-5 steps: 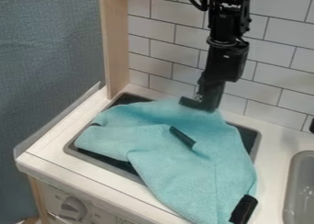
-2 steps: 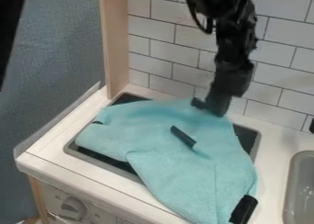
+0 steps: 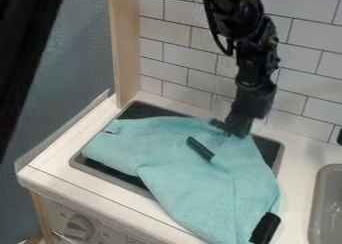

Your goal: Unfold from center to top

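You can't read the fingers [image 3: 236, 129] reliably: they blur into one dark mass, so I cannot tell whether they're open, closed or gripping. They're down at the far edge of the teal cloth [image 3: 184, 173]; contact isn't clear either. Above them, the arm [image 3: 254, 63] is cut off by the top edge.

Cloth runs left of and toward you from the fingers; its near tip is cut off at the bottom. It hides most of the dark panel [image 3: 268, 150], whose edges you see right and left of the fingers. What's folded under the cloth is hidden. Far left of the fingers, a big blurred dark shape [image 3: 23, 48] is cut off by the view's edge; can't identify it. Grey basin [image 3: 322, 203], well right and nearer you, is cropped too.

Materials: cloth is soft, matte, short-napped, with an irregular outline and a slanting fold. One slim black strip [image 3: 200, 149] lies on it, just nearer you than the fingers; a wider black patch [image 3: 266, 228] sits at its near right corner. Counter [image 3: 87, 182] is pale and smooth; wall [image 3: 170, 53] behind the fingers is white rectangular tile.
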`<action>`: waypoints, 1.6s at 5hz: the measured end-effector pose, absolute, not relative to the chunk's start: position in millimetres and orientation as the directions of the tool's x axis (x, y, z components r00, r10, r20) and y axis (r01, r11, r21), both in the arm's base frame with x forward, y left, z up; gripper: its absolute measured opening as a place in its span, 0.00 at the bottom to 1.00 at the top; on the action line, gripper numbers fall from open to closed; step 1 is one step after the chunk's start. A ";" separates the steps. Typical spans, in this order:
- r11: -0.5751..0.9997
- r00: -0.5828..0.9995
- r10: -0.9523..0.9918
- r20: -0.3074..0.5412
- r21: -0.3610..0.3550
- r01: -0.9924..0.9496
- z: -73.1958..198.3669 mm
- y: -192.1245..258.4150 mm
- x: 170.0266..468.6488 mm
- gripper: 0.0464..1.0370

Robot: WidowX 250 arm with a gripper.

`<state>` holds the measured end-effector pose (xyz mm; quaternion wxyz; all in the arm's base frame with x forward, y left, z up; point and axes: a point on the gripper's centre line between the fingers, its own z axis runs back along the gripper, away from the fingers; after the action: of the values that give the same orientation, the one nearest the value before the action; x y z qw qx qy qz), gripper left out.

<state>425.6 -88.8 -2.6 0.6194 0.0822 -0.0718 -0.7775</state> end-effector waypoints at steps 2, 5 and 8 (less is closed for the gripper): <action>-0.210 -0.213 -0.977 -0.008 0.215 0.954 -3.1 -89.7 425.4 0.42; -0.207 -0.211 -0.977 0.000 0.195 0.959 2.2 -85.9 413.5 0.97; -0.207 -0.216 -0.976 0.007 0.260 0.943 36.2 -81.4 399.8 0.96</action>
<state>399.8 -81.4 36.2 0.6212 0.0794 -0.1041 -0.7727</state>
